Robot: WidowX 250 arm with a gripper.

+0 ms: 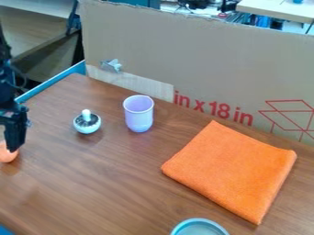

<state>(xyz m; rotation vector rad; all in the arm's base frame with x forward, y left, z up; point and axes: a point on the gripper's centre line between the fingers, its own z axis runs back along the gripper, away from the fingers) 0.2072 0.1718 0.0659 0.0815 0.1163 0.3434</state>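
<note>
At the left edge, the black gripper (pixel 12 137) hangs low over the table, directly at a round orange object (pixel 7 153) that is partly cut off by the view's edge. Whether it grips the object cannot be made out. To its right sits a small silver and white round object (pixel 87 123) with a white knob on top. Beside that, a pale purple cup (pixel 138 114) stands upright. A folded orange cloth (pixel 230 170) lies flat on the right side.
The brown wooden table (pixel 110 183) has a light blue round container (pixel 199 227) at its front edge, partly cut off. A tall cardboard sheet (pixel 202 59) stands along the back. Blue edging (pixel 52 81) runs along the table's upper left side.
</note>
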